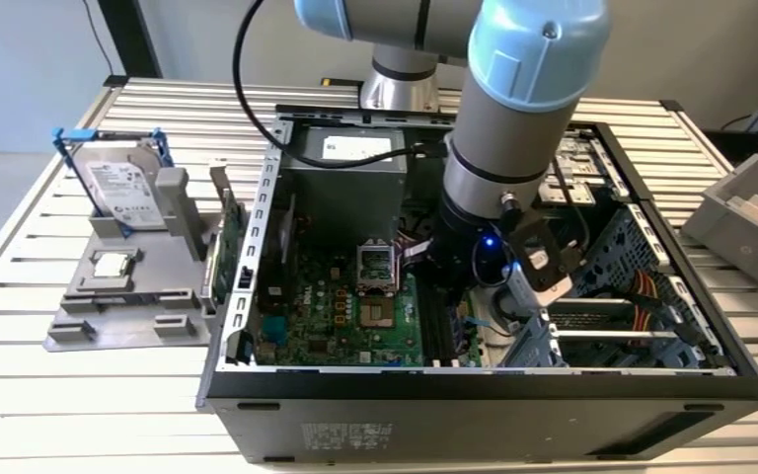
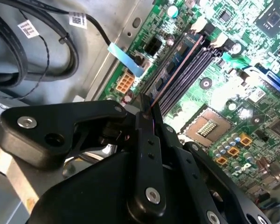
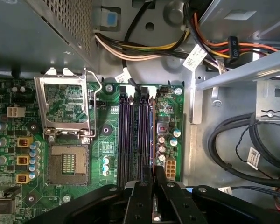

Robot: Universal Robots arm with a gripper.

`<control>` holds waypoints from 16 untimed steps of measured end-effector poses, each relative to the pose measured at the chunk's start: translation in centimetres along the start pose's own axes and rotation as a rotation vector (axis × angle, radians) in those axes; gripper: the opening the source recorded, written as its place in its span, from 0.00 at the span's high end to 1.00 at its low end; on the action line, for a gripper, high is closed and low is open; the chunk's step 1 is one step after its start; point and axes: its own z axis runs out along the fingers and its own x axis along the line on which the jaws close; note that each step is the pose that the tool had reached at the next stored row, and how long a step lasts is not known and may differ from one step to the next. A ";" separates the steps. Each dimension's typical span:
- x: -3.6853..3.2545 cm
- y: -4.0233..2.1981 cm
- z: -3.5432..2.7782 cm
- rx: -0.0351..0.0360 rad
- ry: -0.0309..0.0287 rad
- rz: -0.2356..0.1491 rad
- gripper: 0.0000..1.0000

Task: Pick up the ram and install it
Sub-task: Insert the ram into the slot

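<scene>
My gripper [image 1: 452, 288] reaches down inside the open computer case [image 1: 241, 296], over the long black memory slots [image 3: 133, 135] of the green motherboard [image 1: 340, 321]. In both wrist views its black fingers [image 2: 149, 140] are shut on the ram [image 2: 173, 70], a thin dark blue stick seen edge-on. The ram [image 3: 153, 135] stands upright along the outermost slot, on the side nearest the case wall. Its far end lies by a white slot latch [image 2: 199, 24]. Whether it is fully seated I cannot tell.
The CPU socket [image 3: 67, 163] with its raised metal frame lies beside the slots. Cable bundles [image 3: 144, 46] and the drive cage [image 1: 616, 296] crowd the other side. Outside the case stand a hard drive in a blue frame [image 1: 122, 188], a green card with a bracket [image 1: 228, 242] and a grey bin [image 1: 754, 212].
</scene>
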 end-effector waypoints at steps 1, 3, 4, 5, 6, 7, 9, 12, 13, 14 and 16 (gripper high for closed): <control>0.00 0.00 0.06 0.0033 0.0017 0.000 1.00; 0.00 0.00 0.17 0.0077 0.0049 0.000 1.00; 0.00 0.01 0.17 0.0088 0.0065 0.000 1.00; -0.02 0.03 0.19 0.0092 0.0075 0.001 1.00; -0.06 0.03 0.18 0.0095 0.0081 0.002 1.00; -0.11 0.03 0.19 0.0097 0.0085 0.004 1.00; -0.25 0.07 0.20 0.0099 0.0087 0.011 1.00; -0.27 0.27 0.23 0.0112 0.0083 0.020 1.00; -0.28 0.36 0.24 0.0115 0.0083 0.021 1.00; -0.29 0.40 0.24 0.0118 0.0083 0.021 1.00; -0.28 0.39 0.24 0.0121 0.0084 0.021 1.00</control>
